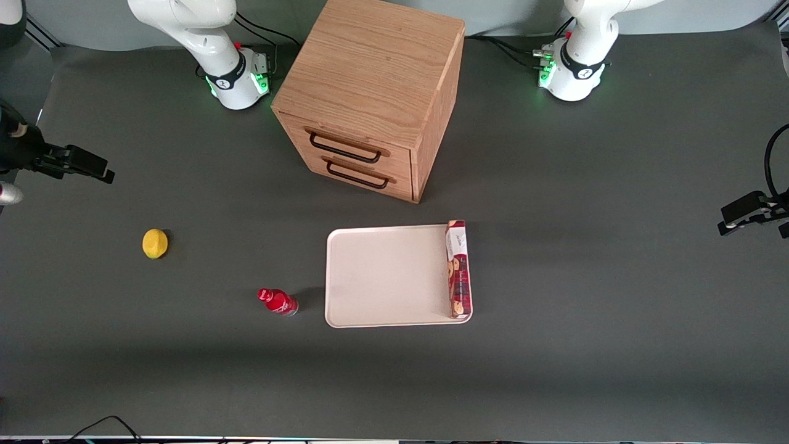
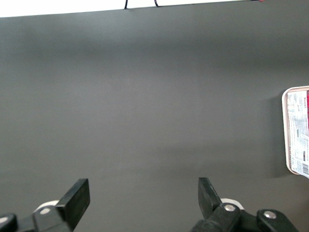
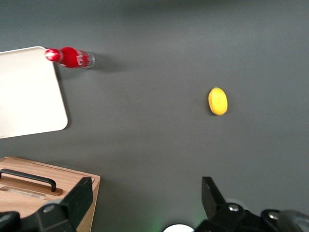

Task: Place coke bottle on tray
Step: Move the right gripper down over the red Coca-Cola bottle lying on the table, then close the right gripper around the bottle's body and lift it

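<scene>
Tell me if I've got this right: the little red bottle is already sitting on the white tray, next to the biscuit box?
Not quite. The front view shows the coke bottle on the table beside the tray; only the biscuit box is on it. The gripper is open, up near the table's edge.

A dark grey table [image 1: 616, 259] is seen. On it are set a wooden cabinet [image 1: 370, 92], a cream tray [image 1: 382, 277], a red coke bottle [image 1: 278, 302] just beside the tray, and a lemon [image 1: 155, 243]. The gripper [image 1: 92, 168] is held open above the table.
</scene>
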Action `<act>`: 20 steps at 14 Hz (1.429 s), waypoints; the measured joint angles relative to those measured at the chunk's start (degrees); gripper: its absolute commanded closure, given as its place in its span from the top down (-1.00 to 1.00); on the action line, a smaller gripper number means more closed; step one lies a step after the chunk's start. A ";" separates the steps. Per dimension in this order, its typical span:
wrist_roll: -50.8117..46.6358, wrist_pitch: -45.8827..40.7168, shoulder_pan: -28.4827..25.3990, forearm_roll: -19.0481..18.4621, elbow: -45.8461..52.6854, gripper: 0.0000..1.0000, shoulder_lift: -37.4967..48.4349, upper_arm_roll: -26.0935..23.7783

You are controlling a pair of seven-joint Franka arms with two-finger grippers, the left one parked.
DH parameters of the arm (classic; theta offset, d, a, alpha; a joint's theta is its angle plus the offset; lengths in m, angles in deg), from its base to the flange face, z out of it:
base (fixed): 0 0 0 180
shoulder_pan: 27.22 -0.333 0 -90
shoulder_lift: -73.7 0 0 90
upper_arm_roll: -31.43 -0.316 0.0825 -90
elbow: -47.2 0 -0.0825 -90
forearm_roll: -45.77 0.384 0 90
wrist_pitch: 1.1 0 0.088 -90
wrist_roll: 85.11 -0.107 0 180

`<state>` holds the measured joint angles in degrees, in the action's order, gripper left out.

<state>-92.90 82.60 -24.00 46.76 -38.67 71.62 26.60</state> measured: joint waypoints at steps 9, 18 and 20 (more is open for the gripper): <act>-18.19 8.52 -4.98 -2.96 18.99 1.00 -28.49 -11.03; -30.30 25.92 -6.40 -16.84 14.87 1.00 -40.69 -16.24; -30.98 28.08 -6.41 -17.23 12.47 0.42 -40.83 -16.24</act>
<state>-123.88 110.68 -30.40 29.53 -26.20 30.79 10.36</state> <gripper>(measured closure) 0.000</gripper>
